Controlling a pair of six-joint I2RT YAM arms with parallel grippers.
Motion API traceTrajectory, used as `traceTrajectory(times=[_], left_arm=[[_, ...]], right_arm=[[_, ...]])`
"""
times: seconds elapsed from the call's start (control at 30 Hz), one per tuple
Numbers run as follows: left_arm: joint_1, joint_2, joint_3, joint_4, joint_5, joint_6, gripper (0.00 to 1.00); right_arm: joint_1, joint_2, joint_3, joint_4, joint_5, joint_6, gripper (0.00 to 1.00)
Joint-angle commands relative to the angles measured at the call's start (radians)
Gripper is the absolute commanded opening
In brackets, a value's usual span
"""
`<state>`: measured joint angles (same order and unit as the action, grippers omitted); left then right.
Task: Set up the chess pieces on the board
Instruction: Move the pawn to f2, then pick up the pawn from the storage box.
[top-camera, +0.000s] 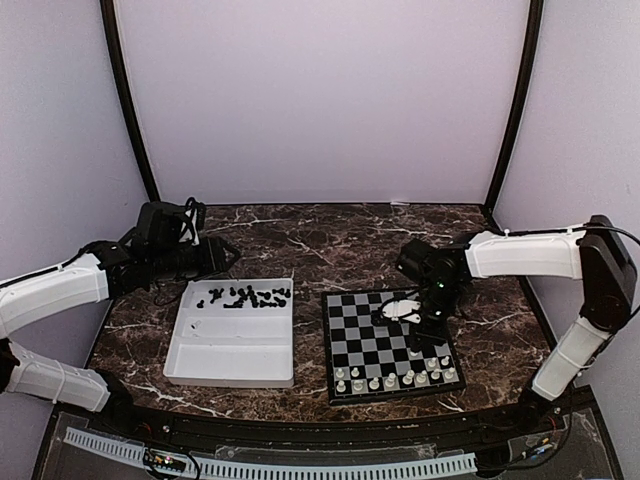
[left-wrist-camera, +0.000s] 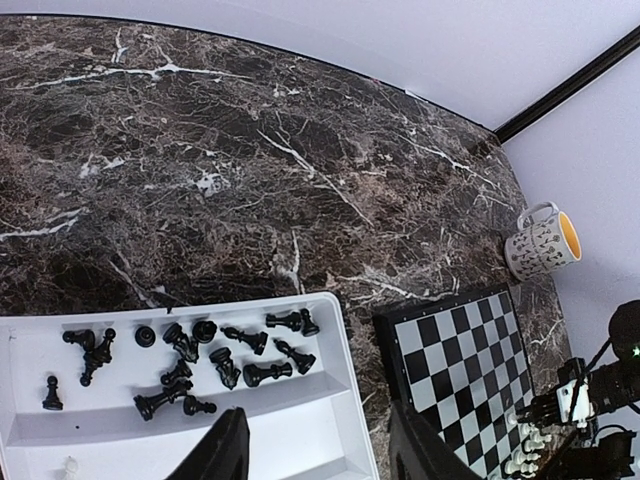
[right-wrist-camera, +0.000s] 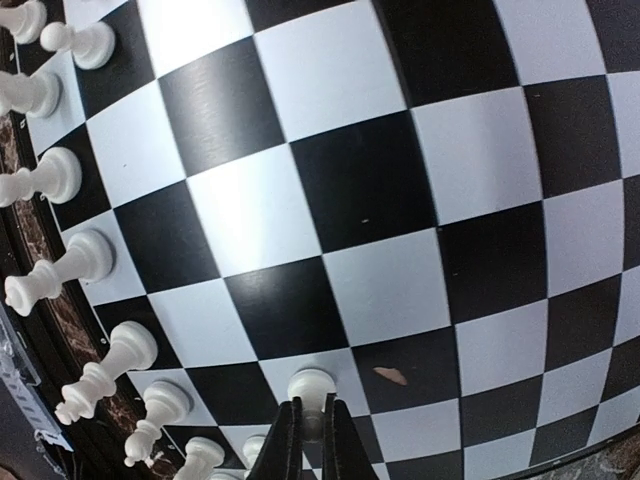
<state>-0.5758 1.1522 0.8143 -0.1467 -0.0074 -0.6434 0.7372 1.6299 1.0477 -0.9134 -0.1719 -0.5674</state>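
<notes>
The board (top-camera: 372, 338) lies right of centre, with white chess pieces (top-camera: 395, 379) lined up along its near edge. In the right wrist view those white pieces (right-wrist-camera: 62, 275) stand down the board's left edge. My right gripper (right-wrist-camera: 312, 403) is shut on the head of a white pawn (right-wrist-camera: 311, 385), whose base is over a pale square (right-wrist-camera: 345, 375); I cannot tell whether it touches. Black chess pieces (left-wrist-camera: 215, 352) lie scattered in the tray's far compartment. My left gripper (left-wrist-camera: 320, 445) hangs open and empty just beyond the middle of the tray's far edge in the top view (top-camera: 228, 258).
A white plastic tray (top-camera: 232, 352) sits left of the board, with one white piece (left-wrist-camera: 69, 465) in its near compartment. A patterned mug (left-wrist-camera: 541, 240) with a yellow inside stands upright beyond the board's far right corner. Purple walls close in the marble table (top-camera: 300, 240).
</notes>
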Motion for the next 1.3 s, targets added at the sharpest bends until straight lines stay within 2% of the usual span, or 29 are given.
traceTrajectory(times=[0.0, 0.57, 0.67, 0.87, 1.27], left_arm=[[0.005, -0.013, -0.015, 0.021, 0.006, -0.008, 0.5], [0.007, -0.01, -0.024, 0.026, 0.005, -0.012, 0.5], [0.005, -0.009, -0.026, 0.027, 0.006, -0.014, 0.5], [0.006, -0.011, -0.031, 0.027, 0.004, -0.014, 0.5], [0.006, -0.018, -0.024, -0.008, -0.003, -0.004, 0.5]], right_arm=[[0.027, -0.018, -0.016, -0.046, -0.005, -0.015, 0.01], [0.079, 0.006, -0.037, -0.102, -0.043, -0.03, 0.02], [0.08, 0.004, -0.043, -0.093, -0.032, -0.026, 0.03], [0.081, -0.005, -0.034, -0.083, -0.014, -0.016, 0.14], [0.081, -0.033, 0.031, -0.128, -0.05, -0.014, 0.18]])
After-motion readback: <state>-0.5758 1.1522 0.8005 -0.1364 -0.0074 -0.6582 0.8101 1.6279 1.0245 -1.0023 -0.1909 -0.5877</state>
